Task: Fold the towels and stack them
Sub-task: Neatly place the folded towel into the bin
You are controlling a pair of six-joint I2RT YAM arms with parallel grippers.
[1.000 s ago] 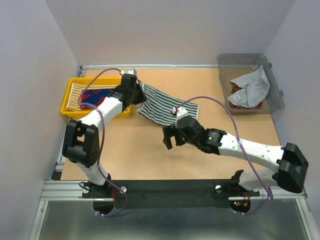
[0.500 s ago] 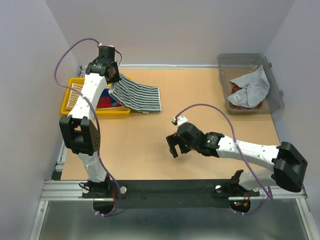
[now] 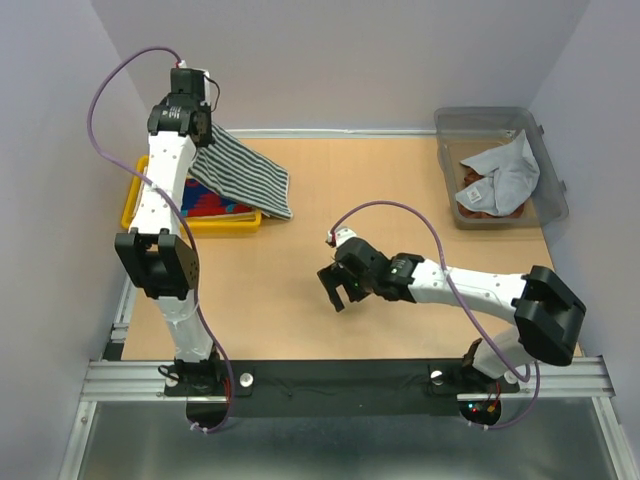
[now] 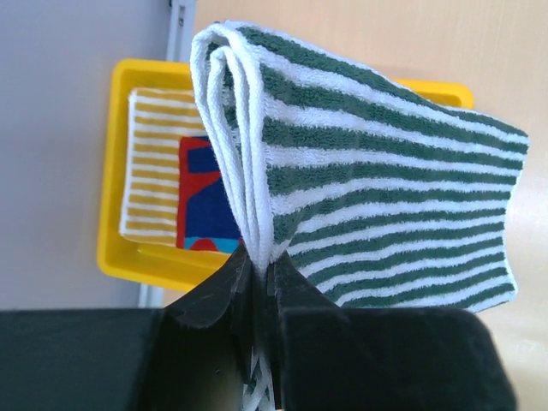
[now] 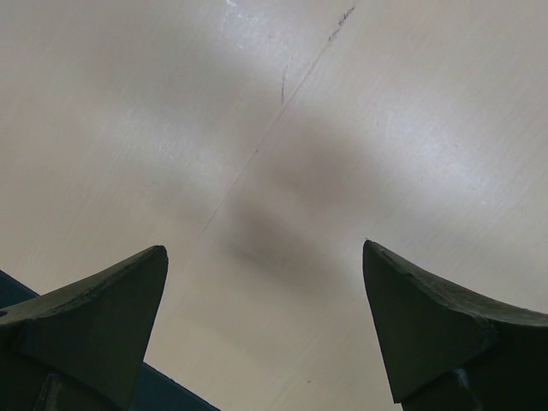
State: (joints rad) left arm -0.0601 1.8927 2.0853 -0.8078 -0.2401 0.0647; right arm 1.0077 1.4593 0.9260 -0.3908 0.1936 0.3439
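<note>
Dark-and-white striped terry cloth, a folded towel (image 4: 377,197), hung pinched by the left gripper (image 4: 257,267), its jaws pressed together on the towel's doubled edge. The rest of the cloth draped away beyond the fingertips. Below and past those jaws sat a yellow tray (image 4: 116,171) holding a yellow-cream striped towel (image 4: 150,163) with a red-blue patterned towel (image 4: 201,197) lying on top of it. The right gripper (image 5: 265,282) pointed down at the bare wooden table (image 5: 282,128), jaws spread wide with nothing between them. Well away from those open jaws, at the table's far right corner, a clear bin (image 3: 455,125) held a crumpled grey towel (image 3: 505,170) — a rust-brown one (image 3: 480,205) showed beneath it.
</note>
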